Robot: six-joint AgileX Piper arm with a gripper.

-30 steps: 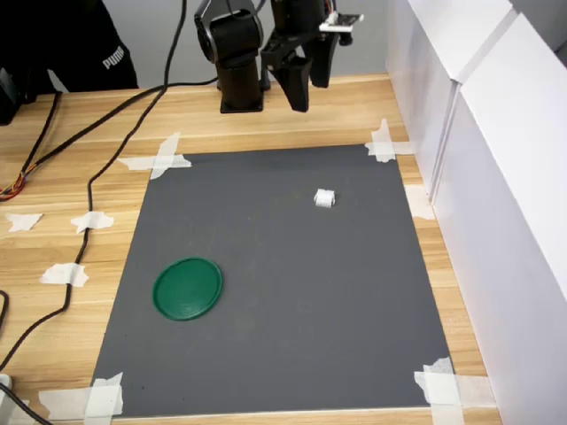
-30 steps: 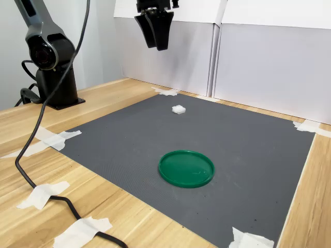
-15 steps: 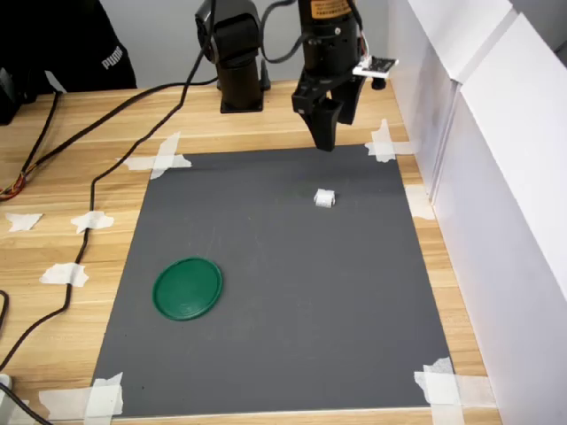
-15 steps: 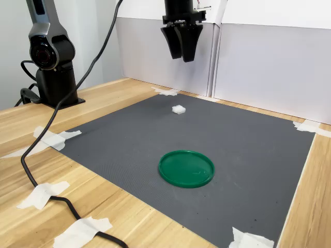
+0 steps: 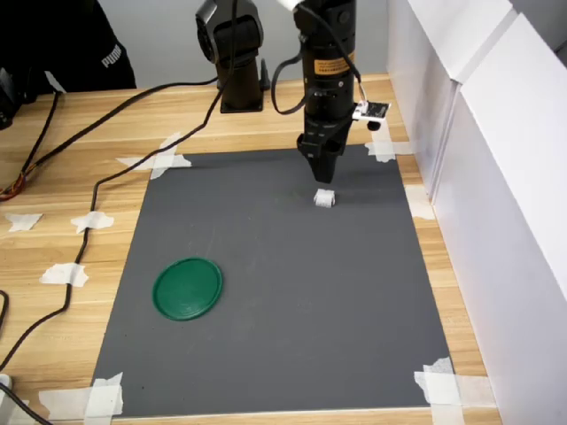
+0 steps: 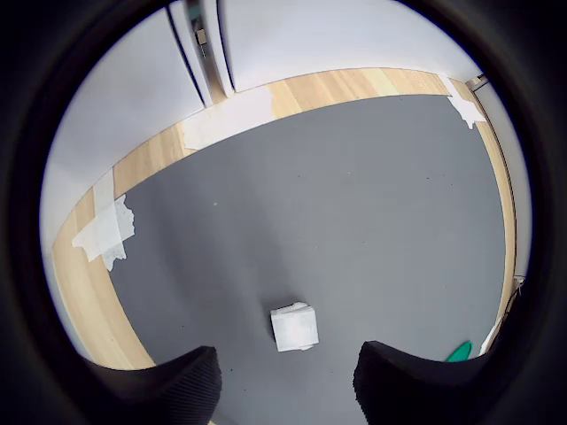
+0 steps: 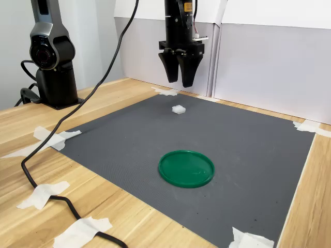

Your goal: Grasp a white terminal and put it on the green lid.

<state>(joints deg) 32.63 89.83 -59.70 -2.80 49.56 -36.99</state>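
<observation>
the gripper hangs point-down over the white block, its fingers wide apart with nothing between them. the block sits on the grey mat, near the mat's back edge and well apart from the green lid, which lies toward the mat's opposite corner. in the wrist view the block shows just ahead of the gap between the two fingers, roughly centred but slightly turned against them.

to do this step well, i judge the arm should come straight down so the block ends up squarely in the gap, with a flat side facing each finger. the block is tiny, so a small offset could knock it aside or pinch a corner and flip it.

compared with a second ago, the gripper has moved from high up near the robot base to low over the block. block and lid have not shifted.
</observation>
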